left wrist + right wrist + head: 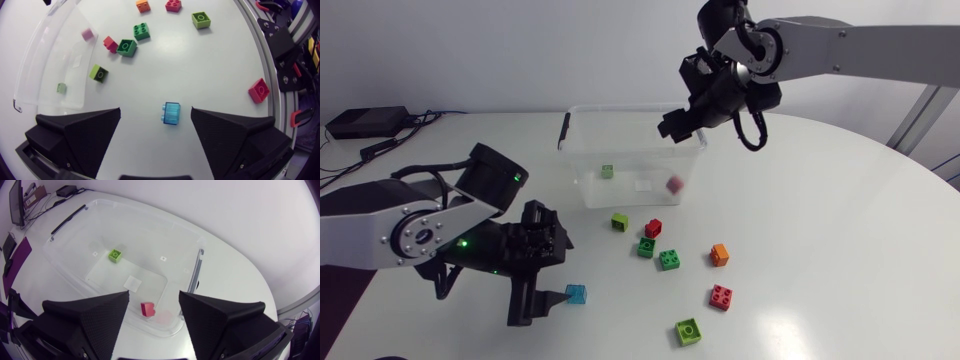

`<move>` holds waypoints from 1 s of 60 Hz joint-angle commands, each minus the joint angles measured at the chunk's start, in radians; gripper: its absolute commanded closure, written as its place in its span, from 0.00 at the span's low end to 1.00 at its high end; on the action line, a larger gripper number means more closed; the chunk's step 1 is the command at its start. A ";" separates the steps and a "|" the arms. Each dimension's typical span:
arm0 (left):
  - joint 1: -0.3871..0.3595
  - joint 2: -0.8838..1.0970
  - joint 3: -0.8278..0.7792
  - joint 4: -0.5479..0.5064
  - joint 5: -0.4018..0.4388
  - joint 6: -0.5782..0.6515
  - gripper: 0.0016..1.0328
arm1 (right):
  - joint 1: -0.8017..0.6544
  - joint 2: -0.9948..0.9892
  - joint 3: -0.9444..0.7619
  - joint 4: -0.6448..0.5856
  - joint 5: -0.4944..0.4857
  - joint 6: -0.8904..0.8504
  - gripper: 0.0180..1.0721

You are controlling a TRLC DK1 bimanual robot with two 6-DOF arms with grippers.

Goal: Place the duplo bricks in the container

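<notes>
Stickers [133, 283] on the floor of the clear plastic container [150, 222] carry print too small to read. The right gripper [152, 311] hangs above it, fingers spread and empty. A pinkish-red duplo brick [147, 309] shows below and between them, and a lime-green brick [115, 255] sits farther ahead. The left gripper [155, 125] is released too, with a translucent blue brick [171, 114] between its fingers, touching neither. Only the left wrist view shows a red square brick [259, 90] out beside one finger, near the white table's [200, 70] edge.
</notes>
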 commanded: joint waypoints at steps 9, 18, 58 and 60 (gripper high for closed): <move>-0.035 0.093 -0.043 -0.028 -0.004 0.048 0.05 | 0.011 -0.148 -0.083 -0.010 0.009 -0.014 0.17; -0.043 0.169 -0.040 -0.017 -0.012 0.059 0.07 | 0.023 -0.301 -0.242 -0.016 0.007 -0.009 0.17; -0.069 0.324 0.033 0.063 -0.027 0.010 0.62 | 0.014 -0.376 -0.710 0.041 -0.003 0.064 0.17; -0.069 0.324 0.035 0.061 -0.027 0.007 0.63 | 0.015 -0.361 -0.709 0.038 -0.006 0.069 0.17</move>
